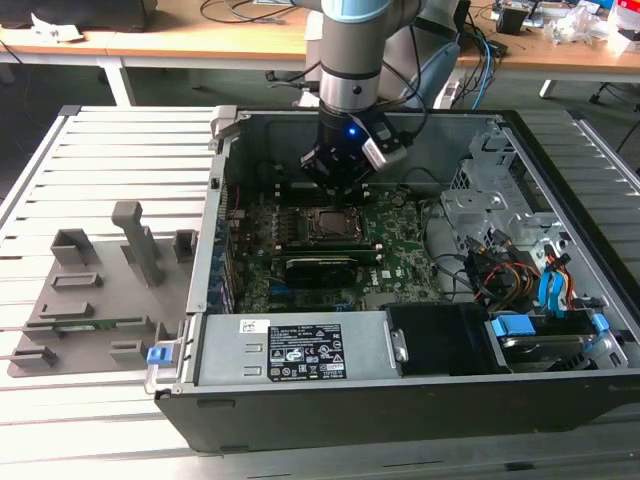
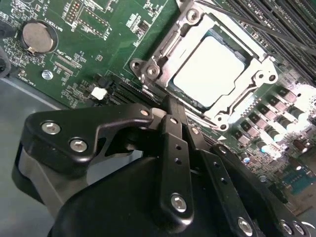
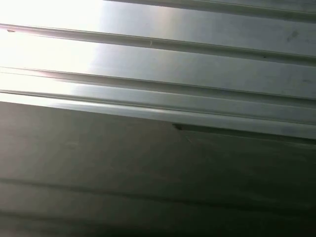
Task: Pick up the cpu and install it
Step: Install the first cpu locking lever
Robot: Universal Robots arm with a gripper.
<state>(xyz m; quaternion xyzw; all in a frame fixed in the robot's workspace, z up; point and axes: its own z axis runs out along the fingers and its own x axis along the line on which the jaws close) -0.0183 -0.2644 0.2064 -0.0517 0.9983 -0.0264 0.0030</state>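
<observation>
In the second wrist view the cpu (image 2: 210, 69), a pale silver-white square, lies flat inside the metal-framed socket (image 2: 148, 69) on the green motherboard (image 2: 98, 44). My gripper (image 2: 173, 102) hangs just beside the socket's edge, fingers (image 2: 174, 148) drawn together with nothing between them. In the exterior view the gripper (image 1: 338, 185) hovers inside the open computer case (image 1: 215, 230), just behind the dark socket (image 1: 325, 225).
A grey tray with holder blocks (image 1: 100, 280) lies on the slatted table at the exterior view's left. The power supply (image 1: 290, 350) lines the case front. Drive bays and cables (image 1: 530, 290) fill the exterior view's right. A coin battery (image 2: 38, 37) sits on the board.
</observation>
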